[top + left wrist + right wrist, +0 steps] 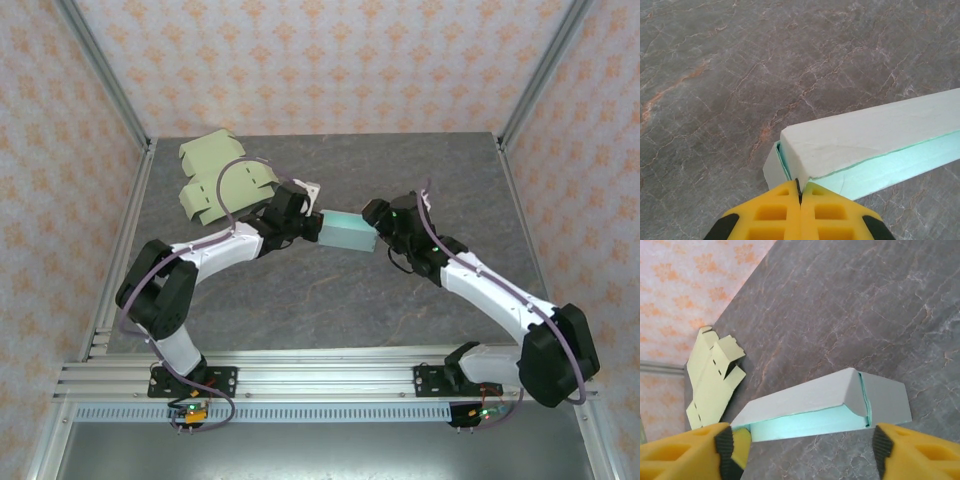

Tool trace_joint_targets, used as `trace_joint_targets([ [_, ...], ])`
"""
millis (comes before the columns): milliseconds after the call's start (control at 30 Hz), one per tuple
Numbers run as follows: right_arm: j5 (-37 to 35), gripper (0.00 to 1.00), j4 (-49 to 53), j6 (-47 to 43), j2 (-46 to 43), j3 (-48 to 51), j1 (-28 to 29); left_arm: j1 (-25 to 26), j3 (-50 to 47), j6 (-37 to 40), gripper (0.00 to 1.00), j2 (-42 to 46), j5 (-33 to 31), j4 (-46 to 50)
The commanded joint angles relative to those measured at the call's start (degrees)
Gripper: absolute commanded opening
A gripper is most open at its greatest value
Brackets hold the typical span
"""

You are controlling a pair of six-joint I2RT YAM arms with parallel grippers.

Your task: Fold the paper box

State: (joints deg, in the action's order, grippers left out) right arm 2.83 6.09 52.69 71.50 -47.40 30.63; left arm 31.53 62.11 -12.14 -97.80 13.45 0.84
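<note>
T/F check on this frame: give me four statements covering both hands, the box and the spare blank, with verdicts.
1. The left hand is shut on one end of the pale mint-green paper box. True.
2. The right hand is clamped on the box. False: its fingers stand wide open, one on either side of the box's other end.
3. The flat pale yellow cardboard blank lies at the far left of the grey marble table. True.
4. The blank is stacked on the box. False: they lie apart, with bare table between them.
</note>
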Motion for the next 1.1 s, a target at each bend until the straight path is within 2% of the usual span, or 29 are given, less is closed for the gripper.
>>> trace_joint_targets([
  [0,-0.8,0.79,0.0,16.3,3.3,-0.6,-0.4,0.6,-1.8,-1.9,0.02,-3.6,0.0,6.4],
  [167,-2.8,0.76,1.8,20.1,8.4,-2.1,-0.8,0.5,-2.2,-3.0,0.02,-3.6,0.5,5.3],
  [233,-3.6,0.69,2.7,20.0,10.3,-2.5,-0.8,0.6,-2.5,-3.1,0.03,-3.5,0.8,5.0],
  [333,-4.8,0.51,3.0,18.7,12.7,-1.3,-0.8,0.5,-2.7,-3.4,0.07,-2.7,1.4,4.4],
  [400,-5.1,0.45,3.3,17.7,13.9,-0.7,-0.9,0.5,-3.0,-3.2,0.13,-1.3,4.0,3.5],
  [533,-5.9,0.38,2.6,18.0,15.0,0.9,-0.9,0.3,-3.4,-5.5,0.37,3.4,7.1,0.3],
  [767,-5.8,0.38,2.8,17.1,15.8,0.0,-0.9,-1.0,0.1,-9.1,0.57,7.9,10.6,-0.6],
  [967,-6.7,0.39,3.4,16.9,12.7,0.8,-0.9,-1.1,2.2,-9.1,0.53,6.6,9.6,-0.4],
  [1067,-7.6,0.47,6.6,17.1,8.5,0.0,-1.2,-1.1,1.3,-9.6,0.54,7.0,8.1,-0.7],
])
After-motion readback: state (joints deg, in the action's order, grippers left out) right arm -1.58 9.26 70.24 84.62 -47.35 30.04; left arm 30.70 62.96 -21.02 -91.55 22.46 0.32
